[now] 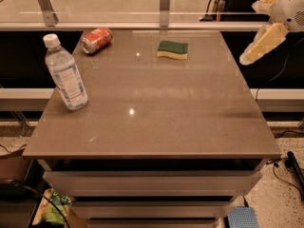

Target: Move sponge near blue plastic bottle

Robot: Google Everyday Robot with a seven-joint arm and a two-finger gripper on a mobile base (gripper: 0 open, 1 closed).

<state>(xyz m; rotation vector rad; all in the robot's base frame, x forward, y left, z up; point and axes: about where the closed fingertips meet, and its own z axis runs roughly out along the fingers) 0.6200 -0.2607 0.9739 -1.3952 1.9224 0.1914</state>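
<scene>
The sponge [173, 49], dark green on top with a pale yellow base, lies flat at the far middle of the table. The blue plastic bottle [66, 73], clear with a white cap and pale label, stands upright near the table's left edge. My gripper [248, 32] hangs in the air past the table's far right edge, well to the right of the sponge. Its pale yellow fingers [262, 42] are spread apart and hold nothing.
A red soda can [96, 40] lies on its side at the far left of the brown table [156, 122], behind the bottle. A glass railing runs behind the table. Cables lie on the floor at the right.
</scene>
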